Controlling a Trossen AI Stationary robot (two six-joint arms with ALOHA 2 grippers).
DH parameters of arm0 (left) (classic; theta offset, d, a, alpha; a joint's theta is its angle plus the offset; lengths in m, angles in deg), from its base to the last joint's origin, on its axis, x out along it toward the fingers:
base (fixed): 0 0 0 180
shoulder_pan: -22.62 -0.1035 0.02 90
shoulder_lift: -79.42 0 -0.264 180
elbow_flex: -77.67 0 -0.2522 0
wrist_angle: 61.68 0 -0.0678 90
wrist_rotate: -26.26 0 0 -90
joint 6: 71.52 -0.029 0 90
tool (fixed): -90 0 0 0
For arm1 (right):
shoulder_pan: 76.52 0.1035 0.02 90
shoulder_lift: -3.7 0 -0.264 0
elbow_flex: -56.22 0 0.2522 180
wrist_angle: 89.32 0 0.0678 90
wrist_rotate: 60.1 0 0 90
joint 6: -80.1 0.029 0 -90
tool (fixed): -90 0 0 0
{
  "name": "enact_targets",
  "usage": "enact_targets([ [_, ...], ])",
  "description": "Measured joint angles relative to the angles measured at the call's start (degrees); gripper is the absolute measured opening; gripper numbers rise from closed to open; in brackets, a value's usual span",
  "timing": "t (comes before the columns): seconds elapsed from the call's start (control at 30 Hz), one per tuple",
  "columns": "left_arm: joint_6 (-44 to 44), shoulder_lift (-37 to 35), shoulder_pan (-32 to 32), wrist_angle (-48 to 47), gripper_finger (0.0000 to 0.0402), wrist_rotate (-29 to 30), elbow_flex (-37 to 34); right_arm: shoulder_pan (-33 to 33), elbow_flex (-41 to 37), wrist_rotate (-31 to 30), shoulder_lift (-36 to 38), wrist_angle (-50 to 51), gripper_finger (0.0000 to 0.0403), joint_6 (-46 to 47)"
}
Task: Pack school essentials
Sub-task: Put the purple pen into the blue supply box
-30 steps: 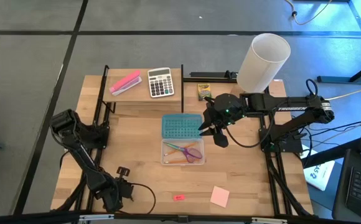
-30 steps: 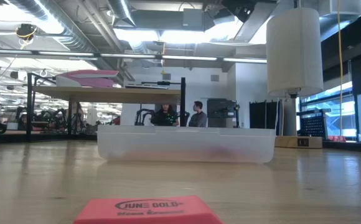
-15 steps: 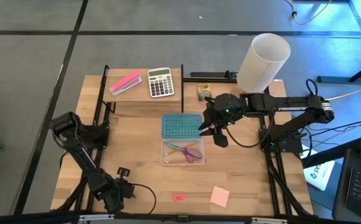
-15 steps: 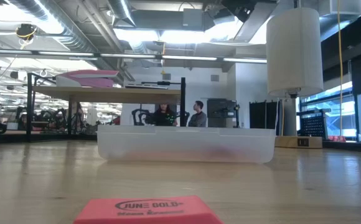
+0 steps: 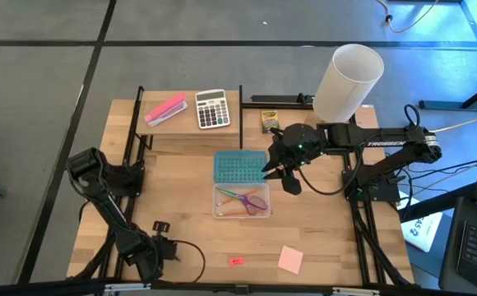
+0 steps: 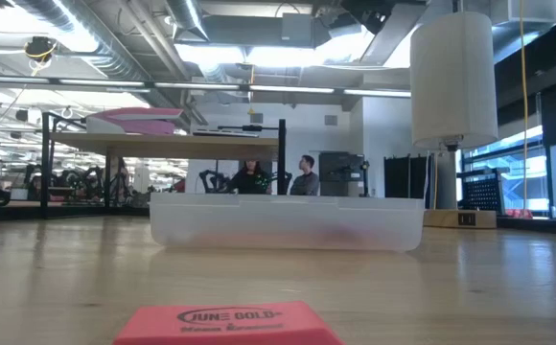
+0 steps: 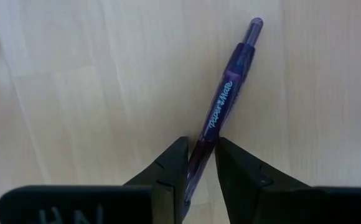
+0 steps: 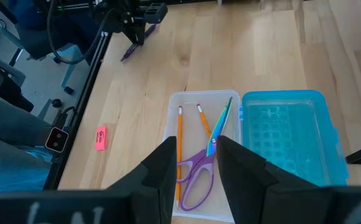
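Nearest the front edge of the light wooden counter (image 5: pixel 181 177), the tiny pink eraser (image 5: pixel 237 261) and the pale pink sticky-note pad (image 5: pixel 290 260) lie flat, a little apart from each other. At the front left corner the left tool (image 7: pixel 198 163) is down at the counter with its fingers part open around the dark purple pen (image 7: pixel 224 111), which lies on the wood.

Mid-counter sits the clear plastic pencil box (image 8: pixel 175 106), with the orange pencils (image 8: pixel 180 149) and purple-handled scissors (image 8: pixel 200 176) inside. Its blue lid (image 5: pixel 239 166) lies open flat, touching the far side of the box.

The right tool (image 5: pixel 280 171) hovers just beside the lid's right edge, fingers spread a little with nothing between them.

Farther back, the yellow-green crayon box (image 5: pixel 269 121) lies on the counter. A raised shelf at the back left carries a long pink stapler (image 5: pixel 165 108) and a white-grey calculator (image 5: pixel 212 108) side by side.
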Motion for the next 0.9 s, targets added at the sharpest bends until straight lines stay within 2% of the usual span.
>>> enact_targets([
  [0.13, 4.22, 0.01, -0.02, 0.06, 0.0078, 0.35, -0.01, 0.01, 0.00, 0.00, 0.01, 0.00, 0.0116, -0.07],
  [0.53, 4.36, 0.05, 0.00, 0.07, 0.0076, 0.36, -0.01, 0.00, 0.00, 0.00, 0.00, 0.00, 0.0116, -0.17],
  [0.9, 4.54, 0.05, 0.20, 0.03, 0.0020, 0.78, -0.05, 0.00, 0.00, 0.00, 0.00, 0.02, 0.0116, -0.17],
])
